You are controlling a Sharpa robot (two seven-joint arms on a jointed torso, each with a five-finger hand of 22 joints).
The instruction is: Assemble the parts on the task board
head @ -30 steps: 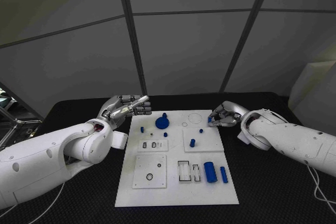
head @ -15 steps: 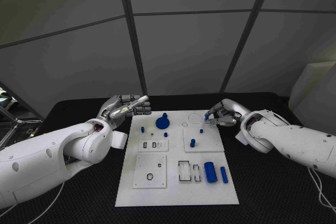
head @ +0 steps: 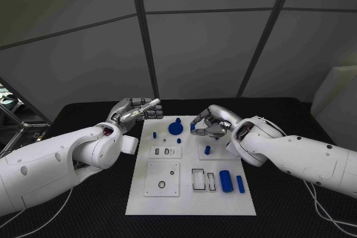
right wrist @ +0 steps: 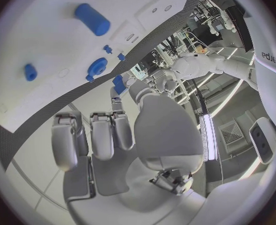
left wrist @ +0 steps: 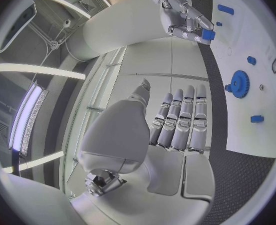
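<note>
A: Head view: task board [head: 190, 196] flat on worktop; my left robot hand [head: 138, 110] straight-fingered, empty, at its far-left corner.

B: Right robot hand [head: 210, 125] pinches small blue part [head: 193, 127] above board beside gear [head: 175, 128]. Thin pinch, part may slip or tilt.

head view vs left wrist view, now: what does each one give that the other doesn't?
Head view alone: the task board whole, with its near-edge parts, the two blue cylinders and the black ring, and both arms' approach.

Left wrist view alone: the left hand from behind, fingers straight and side by side with nothing in them, and the small blue part pinched at the right hand's fingertips.

Both share: the blue gear, the right hand held over the board's far end, and small blue pegs near the gear.
</note>
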